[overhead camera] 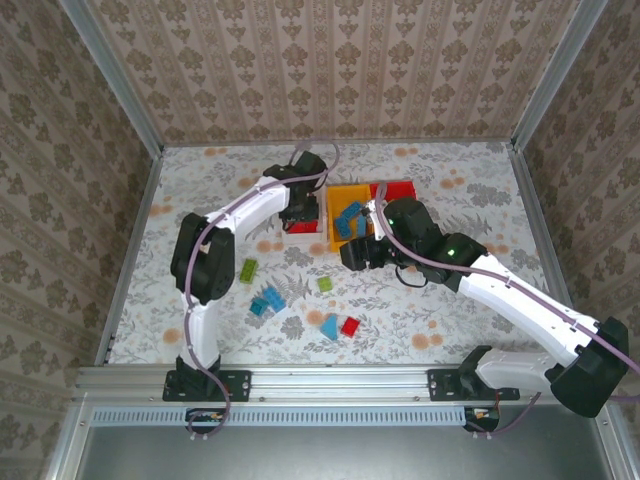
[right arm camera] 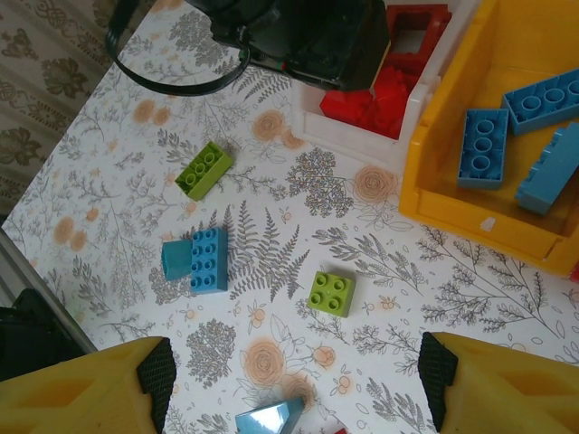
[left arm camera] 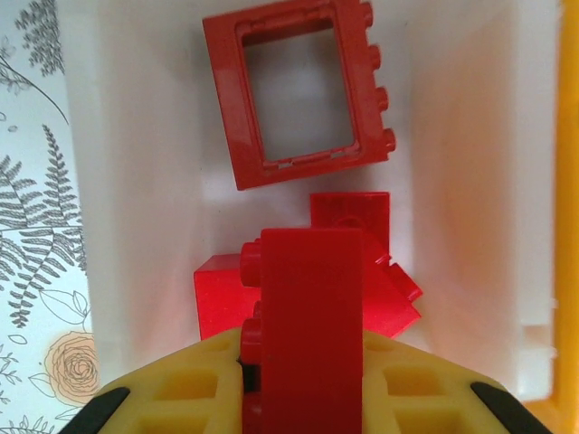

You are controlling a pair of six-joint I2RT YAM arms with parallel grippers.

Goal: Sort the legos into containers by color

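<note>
The step in hand looks like a drop-off. The left end effector (left arm camera: 303, 393) is clamped on a red brick (left arm camera: 312, 307) and holds it directly above the white bin (left arm camera: 145, 181). That bin already holds a red frame (left arm camera: 226, 99) at its far end and a few other red pieces (left arm camera: 217, 294) under the held one. The held brick is glossy and smooth-sided, gripped across its flat faces, with studs showing along its left edge. The next move probably calls only for the fingers to part so it falls among the other reds, then a straight lift so the arm does not knock the bin's wall. The right end effector (right arm camera: 294, 389) hovers by the near edge of the yellow bin, its fingers apart and nothing between them. Just beside the white bin stands the yellow bin (right arm camera: 434, 172), holding blue bricks (right arm camera: 482, 147). The red bin (overhead camera: 400, 188) stands beyond that. Unsorted on the near side of the white bin lie a long green brick (right arm camera: 204, 169), a green square brick (right arm camera: 332, 293), a blue brick (right arm camera: 206, 260) and a blue wedge (right arm camera: 267, 418), so the sorting seems partway done.
</note>
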